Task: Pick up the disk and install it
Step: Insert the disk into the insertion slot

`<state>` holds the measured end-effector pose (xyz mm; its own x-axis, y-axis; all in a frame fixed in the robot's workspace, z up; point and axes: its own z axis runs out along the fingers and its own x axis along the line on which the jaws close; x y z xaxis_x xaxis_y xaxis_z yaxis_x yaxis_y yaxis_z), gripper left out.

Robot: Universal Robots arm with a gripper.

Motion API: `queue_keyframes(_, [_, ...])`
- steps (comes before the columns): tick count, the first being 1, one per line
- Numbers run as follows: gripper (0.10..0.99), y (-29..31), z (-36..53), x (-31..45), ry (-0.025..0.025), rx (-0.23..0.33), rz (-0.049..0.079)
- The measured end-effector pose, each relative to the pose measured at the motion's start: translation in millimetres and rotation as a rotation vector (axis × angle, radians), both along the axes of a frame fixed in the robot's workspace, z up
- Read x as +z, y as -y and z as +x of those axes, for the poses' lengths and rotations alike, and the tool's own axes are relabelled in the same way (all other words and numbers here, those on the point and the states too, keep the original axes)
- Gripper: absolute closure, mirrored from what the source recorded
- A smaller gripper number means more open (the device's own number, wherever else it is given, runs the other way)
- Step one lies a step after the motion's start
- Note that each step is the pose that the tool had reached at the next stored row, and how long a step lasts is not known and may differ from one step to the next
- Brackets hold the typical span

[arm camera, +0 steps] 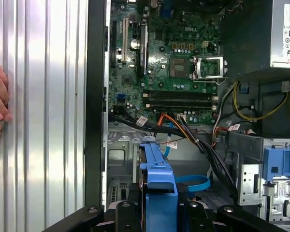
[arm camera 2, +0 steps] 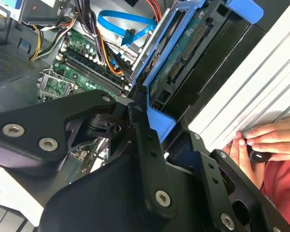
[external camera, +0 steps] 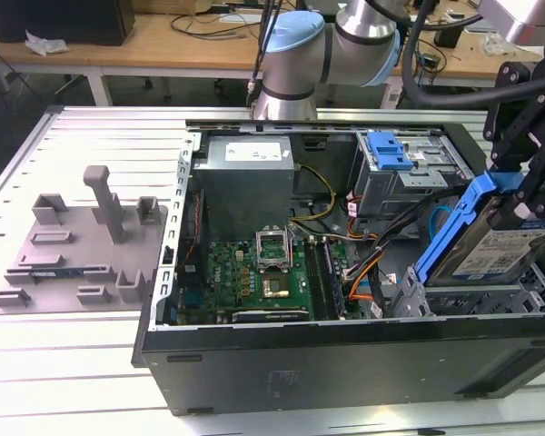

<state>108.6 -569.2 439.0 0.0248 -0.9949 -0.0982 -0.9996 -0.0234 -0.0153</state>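
The disk, a silver-grey drive with a white label in a bright blue carrier bracket, hangs tilted over the drive bay at the exterior view's right end of the open computer case. My gripper is half open and opening around it from above, its black fingers on either side of the carrier. In the second wrist view the disk shows its connector edge, between the gripper's black linkages. The first wrist view shows the blue carrier end-on above the metal bay floor.
Orange, blue and black cables run beside the bay. A motherboard and power supply fill the case. A blue ribbed latch sits on the rear bay. A grey tray lies left. A person's hand rests on the table.
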Motion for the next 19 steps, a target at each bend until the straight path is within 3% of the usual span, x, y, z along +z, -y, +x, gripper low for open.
queue_keyframes(19, [0.718, 0.0, 0.0, -26.4, 0.0001, 0.001, 0.000])
